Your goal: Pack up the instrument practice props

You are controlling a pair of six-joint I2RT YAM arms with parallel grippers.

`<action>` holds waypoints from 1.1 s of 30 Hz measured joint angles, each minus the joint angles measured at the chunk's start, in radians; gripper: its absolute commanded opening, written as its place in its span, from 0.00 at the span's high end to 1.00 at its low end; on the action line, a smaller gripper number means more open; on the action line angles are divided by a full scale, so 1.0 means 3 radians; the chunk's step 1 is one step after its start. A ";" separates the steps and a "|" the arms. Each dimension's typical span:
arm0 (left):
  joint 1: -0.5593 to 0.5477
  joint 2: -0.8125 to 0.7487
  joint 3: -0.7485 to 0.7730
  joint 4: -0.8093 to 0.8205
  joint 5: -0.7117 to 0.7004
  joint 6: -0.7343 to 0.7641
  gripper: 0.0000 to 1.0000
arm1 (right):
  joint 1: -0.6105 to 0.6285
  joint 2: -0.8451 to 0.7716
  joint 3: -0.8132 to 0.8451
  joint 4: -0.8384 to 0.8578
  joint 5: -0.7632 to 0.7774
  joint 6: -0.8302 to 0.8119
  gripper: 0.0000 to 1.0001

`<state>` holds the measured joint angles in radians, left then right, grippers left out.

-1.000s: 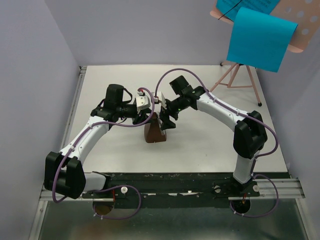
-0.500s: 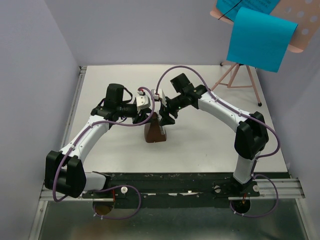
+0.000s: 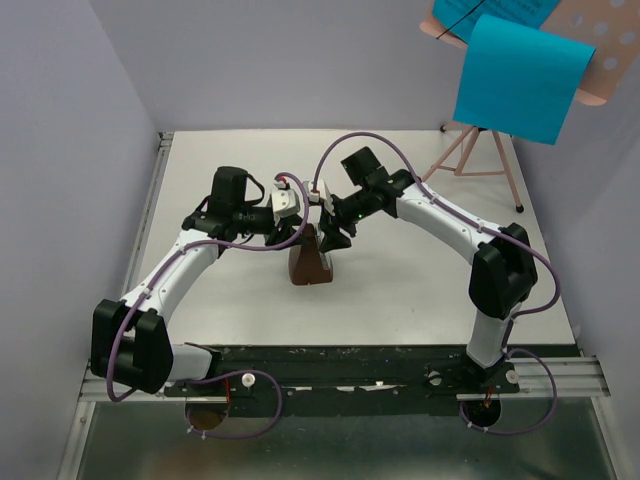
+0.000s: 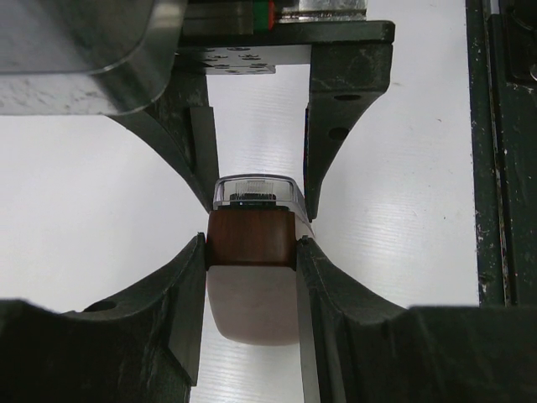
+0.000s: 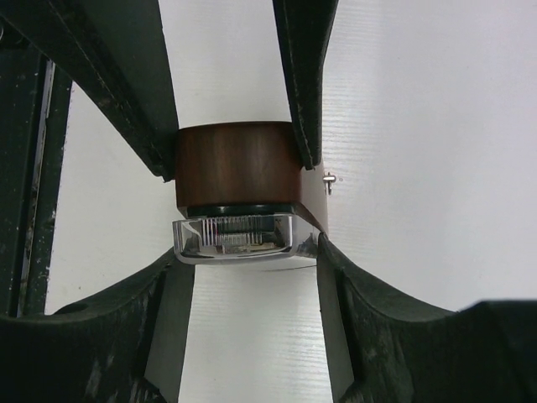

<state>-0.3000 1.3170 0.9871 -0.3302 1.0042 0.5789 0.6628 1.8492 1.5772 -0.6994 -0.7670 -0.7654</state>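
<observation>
Upright dark-brown wedge-shaped metronome-like block [image 3: 308, 262], long axis vert., sits mid white table [image 3: 420, 270] btwn both arms: L gripper [image 4: 251, 248] clamped on its brown flanks, R gripper [image 5: 246, 252] opposite, fingers straddling clear top cap [image 5: 243, 235], can't tell if gripping

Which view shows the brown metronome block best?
Right wrist: the metronome block sits large and sharp, brown body and clear ribbed cap plain. Left wrist shows the block smaller; the top view shows only its lower part.

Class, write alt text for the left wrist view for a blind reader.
A brown metronome block is pinched between the dark fingers of the left hand on a white table. The right hand grips its clear far end.
</observation>
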 measured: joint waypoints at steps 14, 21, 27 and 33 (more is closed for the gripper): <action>-0.0033 0.0033 -0.0001 0.0088 0.0036 -0.0086 0.81 | 0.0128 -0.0136 -0.0167 0.0254 0.0397 0.0306 0.95; -0.0047 0.0019 -0.0047 0.0200 0.0023 -0.0123 0.97 | 0.0116 -0.0275 -0.0421 0.0585 0.0406 0.0618 0.93; -0.0047 0.0013 -0.0020 0.0046 0.0039 0.0132 1.00 | 0.0100 -0.0305 -0.0502 0.0637 0.0299 0.0258 0.99; -0.0047 0.0061 0.0090 -0.0281 0.0097 0.0557 1.00 | 0.0137 -0.0493 -0.0829 0.0984 0.0331 0.0004 1.00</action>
<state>-0.3141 1.3354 1.0142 -0.4145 1.0332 0.7460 0.7040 1.7012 1.3285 -0.4042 -0.6678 -0.7643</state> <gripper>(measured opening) 0.485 0.613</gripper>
